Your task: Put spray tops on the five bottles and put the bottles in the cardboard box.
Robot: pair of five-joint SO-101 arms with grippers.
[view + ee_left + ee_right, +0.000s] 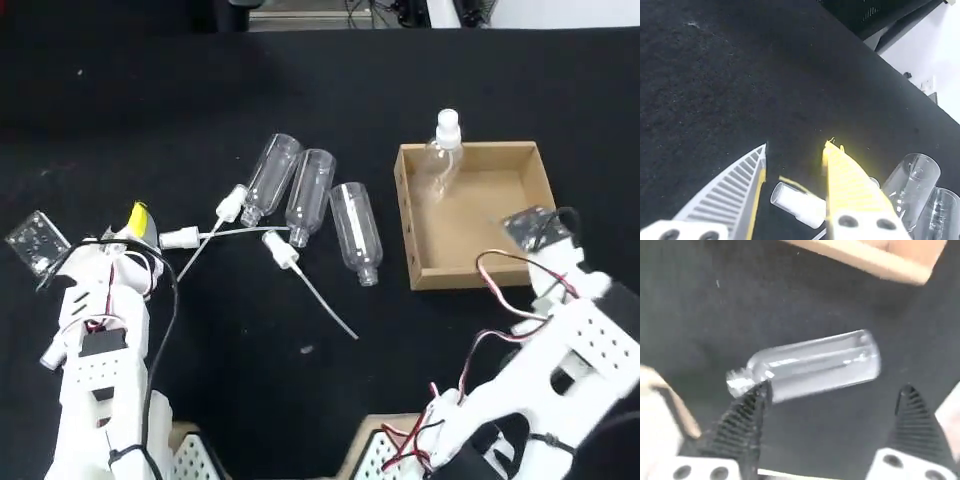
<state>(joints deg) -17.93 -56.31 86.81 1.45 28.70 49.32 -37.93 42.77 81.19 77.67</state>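
Note:
Three clear bottles without tops [310, 195] lie side by side mid-table, and their ends show in the left wrist view [912, 182]. Three loose spray tops lie by them [232, 203] [180, 238] [280, 248], each with a thin tube. My left gripper [140, 225] [796, 146] is open, its yellow and grey fingers on either side of a white spray top [797, 205]. A bottle with a spray top [445, 150] leans in the far left corner of the cardboard box [410, 225]. My right gripper [830, 425] is open just above another bare bottle [815, 365] lying on the cloth near a box edge [865, 257].
The right arm [560, 320] reaches over the box's near right corner and hides the cloth under it. A small flat module [35, 240] sits by the left arm. Black cloth covers the table, with free room in front of the bottles.

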